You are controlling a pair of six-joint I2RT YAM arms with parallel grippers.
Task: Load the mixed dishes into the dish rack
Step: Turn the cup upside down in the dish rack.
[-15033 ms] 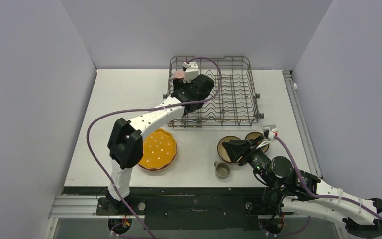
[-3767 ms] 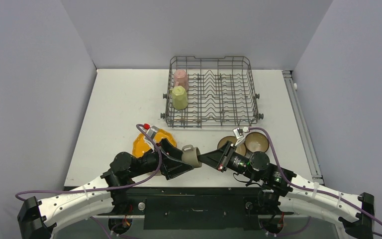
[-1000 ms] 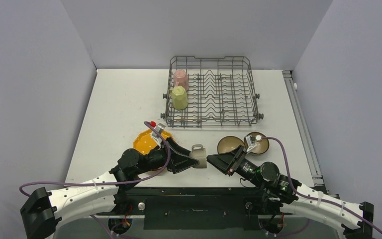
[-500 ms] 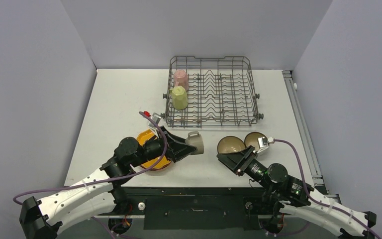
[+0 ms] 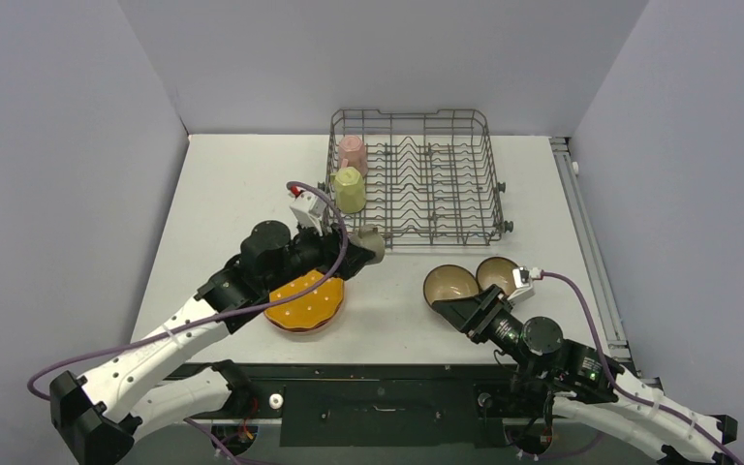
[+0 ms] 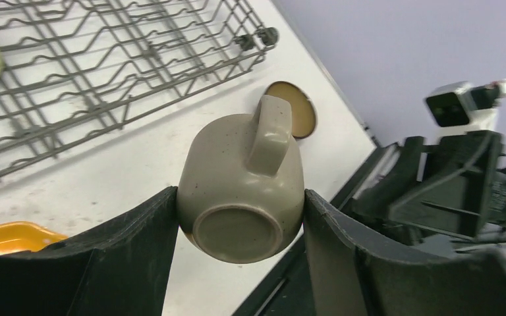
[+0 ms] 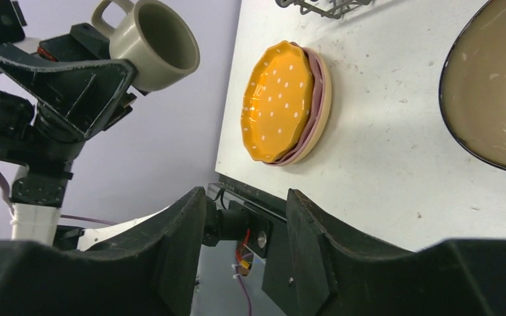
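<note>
My left gripper [image 5: 356, 249] is shut on the small grey-olive cup [image 6: 240, 191], held in the air just in front of the dish rack's [image 5: 489, 174] near left corner; the cup also shows in the top view [image 5: 369, 243] and the right wrist view [image 7: 150, 41]. The pink mug [image 5: 353, 152] and pale yellow mug [image 5: 350, 189] stand in the rack's left side. The orange dotted plate [image 5: 302, 300] lies on the pink plate [image 7: 315, 112]. Two brown bowls [image 5: 449, 283] [image 5: 497, 275] sit right of centre. My right gripper [image 5: 453, 312] is open and empty near the left bowl.
The dish rack [image 6: 105, 72] fills the upper left of the left wrist view, with one bowl [image 6: 294, 108] beyond the cup. The table's near edge [image 5: 387, 363] runs by both arm bases. Grey walls enclose the left, back and right.
My left gripper has carried the cup up and back toward the rack's near left corner. My right gripper has let go of the cup and drawn back to the right, open.
</note>
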